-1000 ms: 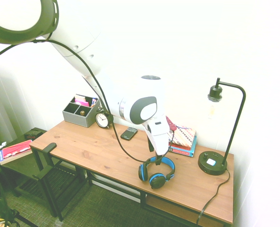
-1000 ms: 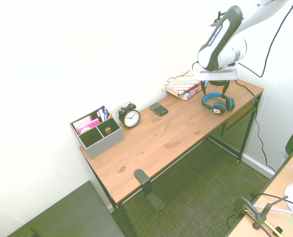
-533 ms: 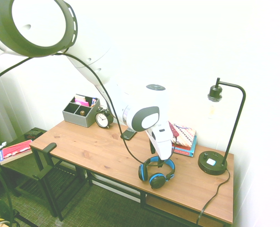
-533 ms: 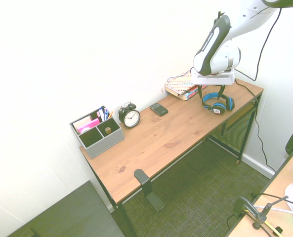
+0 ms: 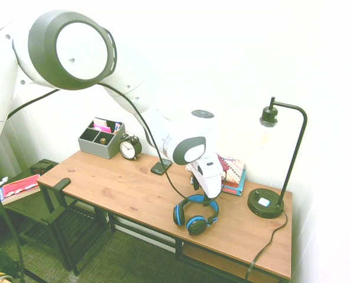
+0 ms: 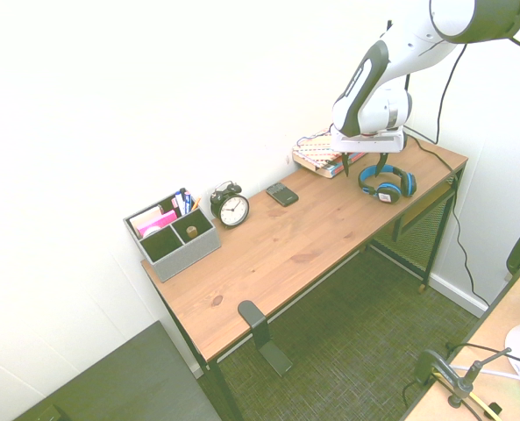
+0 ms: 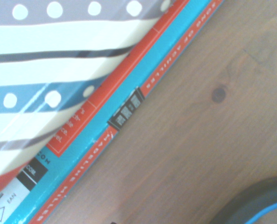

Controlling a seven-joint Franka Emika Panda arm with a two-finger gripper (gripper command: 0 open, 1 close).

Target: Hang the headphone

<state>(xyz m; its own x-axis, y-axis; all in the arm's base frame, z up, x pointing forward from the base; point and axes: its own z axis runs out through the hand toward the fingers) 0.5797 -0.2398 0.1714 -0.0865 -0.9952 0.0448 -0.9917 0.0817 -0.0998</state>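
Observation:
The headphone lies flat on the wooden desk, with its blue headband toward the wall and its black ear cups toward the front edge. The second exterior view shows the headphone near the desk's right end. My gripper hangs open just above the desk, between the headphone's band and the books. From the first exterior view, the gripper sits right over the headband with nothing between its fingers. In the wrist view, a dark curved edge of the headphone with blue trim shows beside the books.
A stack of books lies just behind the headphone. A black desk lamp stands at that end. A phone, an alarm clock and a grey organiser sit along the wall. A black bracket is clamped to the front edge.
The arm has swung lower and carried the open gripper a little toward the books and the wall. The headphone has not moved.

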